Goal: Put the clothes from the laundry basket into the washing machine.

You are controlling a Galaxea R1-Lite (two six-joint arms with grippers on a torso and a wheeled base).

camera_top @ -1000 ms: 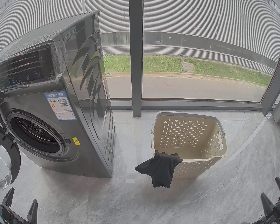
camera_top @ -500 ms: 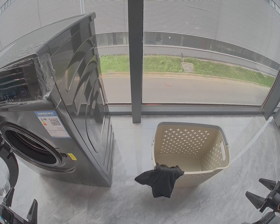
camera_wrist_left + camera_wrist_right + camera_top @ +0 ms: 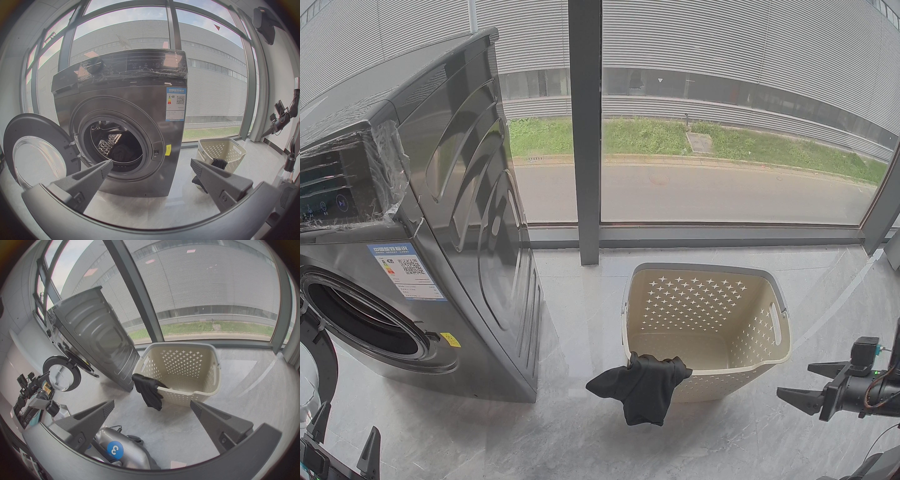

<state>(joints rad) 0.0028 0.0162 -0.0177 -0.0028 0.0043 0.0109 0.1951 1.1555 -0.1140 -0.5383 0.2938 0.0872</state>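
A cream laundry basket (image 3: 776,325) stands on the floor right of the grey washing machine (image 3: 456,206). One black garment (image 3: 642,386) hangs over its near left rim, partly outside. The basket (image 3: 210,382) and the black garment (image 3: 149,390) sit beyond my right gripper (image 3: 151,404), which is open and holds nothing. That right gripper (image 3: 794,380) hovers to the right of the basket. The washer's door (image 3: 32,150) is swung open, with dark cloth inside the drum (image 3: 120,150). My left gripper (image 3: 151,164) is open in front of the drum; low at the near left is the left gripper (image 3: 349,420).
A window wall with a dark pillar (image 3: 584,125) runs behind the basket. Grey marble floor (image 3: 575,312) lies bare between washer and basket and in front of both. The open door (image 3: 319,356) juts out at the far left.
The camera has shifted a little, so the washer sits further left. My right gripper has come down and swung in from the lower right edge to beside the basket. The garment has not moved.
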